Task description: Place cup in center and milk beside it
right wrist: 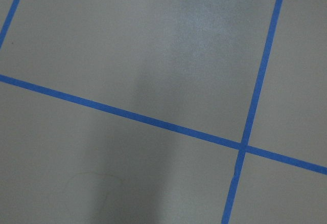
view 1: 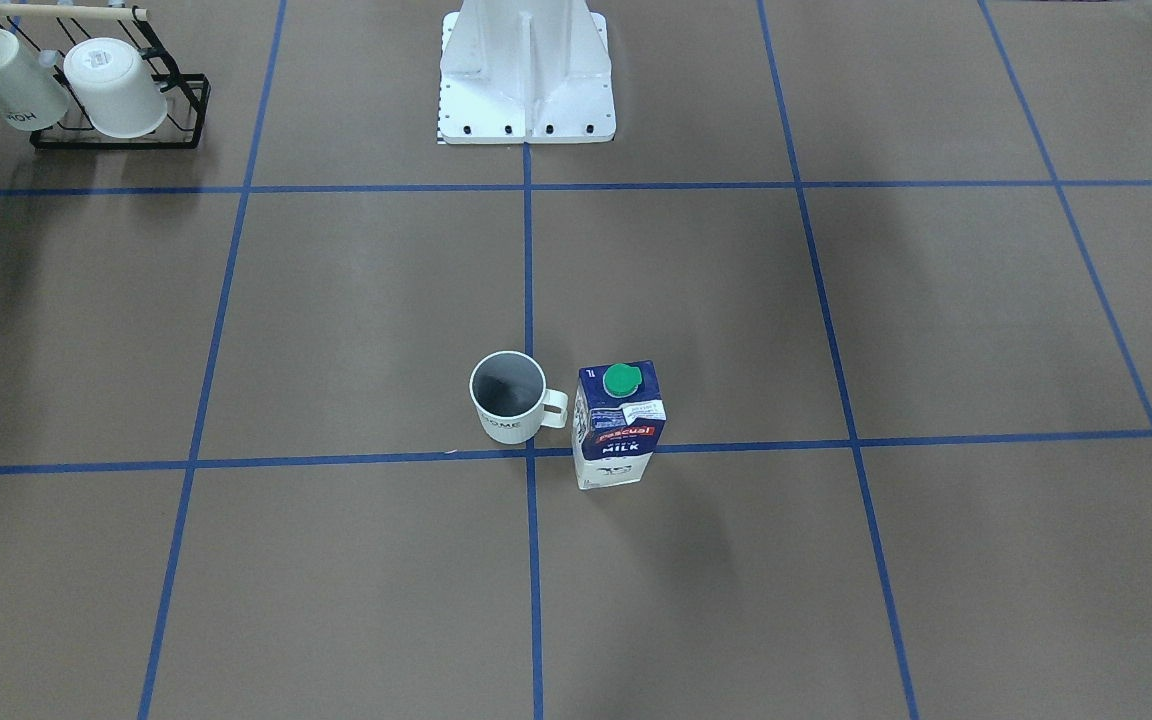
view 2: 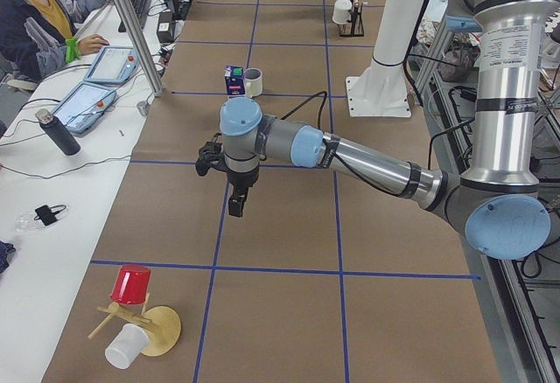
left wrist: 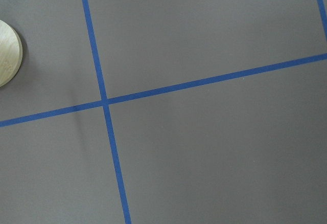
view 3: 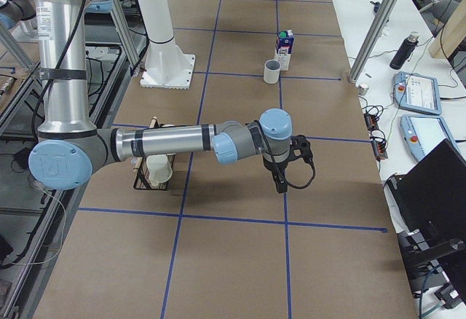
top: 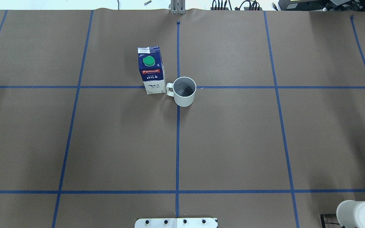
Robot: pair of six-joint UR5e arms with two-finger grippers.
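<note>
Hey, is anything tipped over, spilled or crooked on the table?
Nothing stands out. The white mug stands upright by the blue tape crossing, and the Pascual milk carton stands upright beside it, green cap on. No spill shows.

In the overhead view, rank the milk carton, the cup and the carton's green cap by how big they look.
Largest to smallest:
1. milk carton
2. cup
3. green cap
No two look close in size.
</note>
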